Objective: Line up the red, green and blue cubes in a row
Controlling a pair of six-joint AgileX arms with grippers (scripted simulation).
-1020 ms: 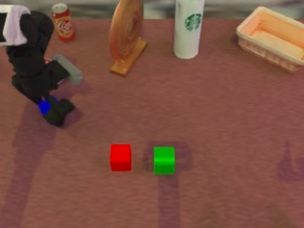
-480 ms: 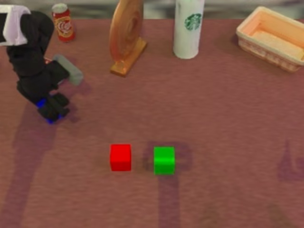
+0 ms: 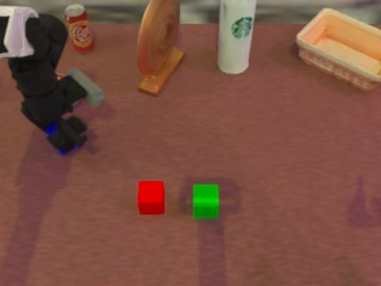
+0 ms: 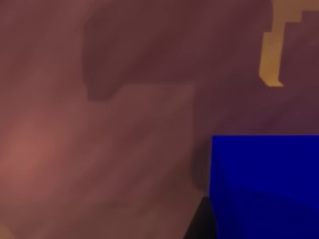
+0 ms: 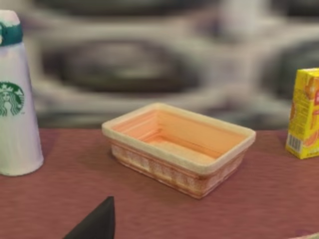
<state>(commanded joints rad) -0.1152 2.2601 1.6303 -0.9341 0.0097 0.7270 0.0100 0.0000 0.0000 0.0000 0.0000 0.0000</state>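
Note:
The red cube (image 3: pixel 151 196) and the green cube (image 3: pixel 205 200) sit side by side in the front middle of the table, a small gap between them. The blue cube (image 3: pixel 52 128) is at the left, mostly hidden under my left gripper (image 3: pixel 65 140), which is down over it and shut on it. In the left wrist view the blue cube (image 4: pixel 264 179) fills the corner with a dark fingertip (image 4: pixel 202 221) against its side. My right arm is outside the top view; in its wrist view one dark fingertip (image 5: pixel 97 224) stands far to the side with nothing beside it.
Along the back stand a red soda can (image 3: pixel 78 27), a wooden disc on a stand (image 3: pixel 158 47), a white Starbucks cup (image 3: pixel 236 36) and an orange basket (image 3: pixel 342 47). A yellow juice box (image 5: pixel 304 112) shows beside the basket in the right wrist view.
My left gripper came down over the blue cube and closed round it a second ago; in the last half second it has stayed still. The red and green cubes have not moved.

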